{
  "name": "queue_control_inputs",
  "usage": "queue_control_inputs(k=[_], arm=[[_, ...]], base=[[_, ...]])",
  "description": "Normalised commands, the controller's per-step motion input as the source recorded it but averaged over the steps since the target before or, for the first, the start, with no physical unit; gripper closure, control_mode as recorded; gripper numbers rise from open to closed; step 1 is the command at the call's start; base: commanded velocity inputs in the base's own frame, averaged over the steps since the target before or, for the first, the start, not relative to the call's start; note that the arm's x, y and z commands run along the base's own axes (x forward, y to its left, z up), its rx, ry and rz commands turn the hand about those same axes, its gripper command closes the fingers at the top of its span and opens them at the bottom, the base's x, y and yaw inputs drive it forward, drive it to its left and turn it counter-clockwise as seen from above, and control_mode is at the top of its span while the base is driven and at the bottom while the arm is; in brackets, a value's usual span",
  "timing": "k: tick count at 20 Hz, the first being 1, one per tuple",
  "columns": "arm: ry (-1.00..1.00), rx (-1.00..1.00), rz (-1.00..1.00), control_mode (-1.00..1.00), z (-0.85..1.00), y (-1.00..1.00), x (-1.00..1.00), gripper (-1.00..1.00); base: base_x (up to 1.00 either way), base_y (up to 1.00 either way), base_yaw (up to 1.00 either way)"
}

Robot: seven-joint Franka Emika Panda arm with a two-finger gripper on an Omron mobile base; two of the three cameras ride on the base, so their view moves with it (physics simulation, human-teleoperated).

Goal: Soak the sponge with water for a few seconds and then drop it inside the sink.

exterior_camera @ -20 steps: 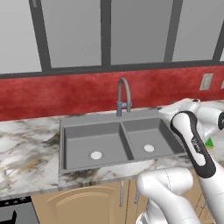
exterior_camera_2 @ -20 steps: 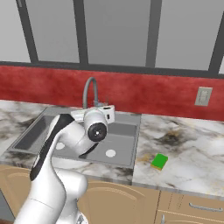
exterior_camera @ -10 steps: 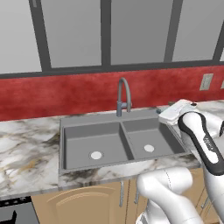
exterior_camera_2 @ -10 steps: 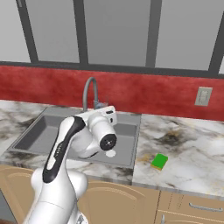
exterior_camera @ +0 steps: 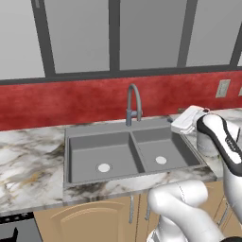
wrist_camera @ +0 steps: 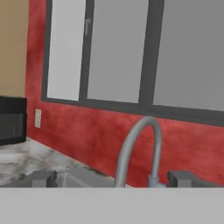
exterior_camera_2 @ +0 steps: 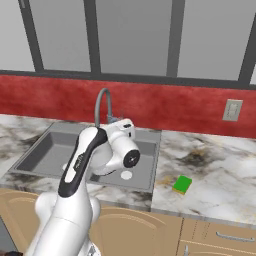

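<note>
Hand (wrist_camera: 112, 181) empty, fingers spread wide, raised over the right basin of the sink (exterior_camera_2: 150, 150) and facing the faucet (wrist_camera: 138, 148). Sponge (exterior_camera_2: 182, 184) lies flat on the desk (exterior_camera_2: 220, 175) to the hand's right, beyond the sink rim, well apart. No water running.

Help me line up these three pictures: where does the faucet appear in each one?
Left base view: the faucet stands at the center, behind the divider of the sink.
Right base view: the faucet rises left of center, just behind the robot's arm.
Hand view: the faucet arches at lower center.
Shared landmark: the red wall behind it.
</note>
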Motion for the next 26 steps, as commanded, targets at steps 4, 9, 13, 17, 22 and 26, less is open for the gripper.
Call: queue_control_inputs(k=[4, 9, 13, 17, 22, 26], arm=[[0.0, 0.0, -0.01, -1.0, 0.0, 0.01, 0.29, -1.0], [0.0, 0.0, -0.03, -1.0, 0.0, 0.0, 0.3, -1.0], [0.0, 0.0, -0.02, -1.0, -0.02, 0.0, 0.3, -1.0], [0.0, 0.0, 0.0, -1.0, -0.12, 0.0, 0.26, -1.0], [0.0, 0.0, 0.0, -1.0, -0.15, 0.0, 0.21, -1.0], [0.0, 0.0, 0.0, -1.0, -0.23, 0.0, 0.25, -1.0]], base=[[0.0, 0.0, 0.0], [0.0, 0.0, 0.0], [0.0, 0.0, 0.0], [0.0, 0.0, 0.0], [0.0, 0.0, 0.0], [0.0, 0.0, 0.0]])
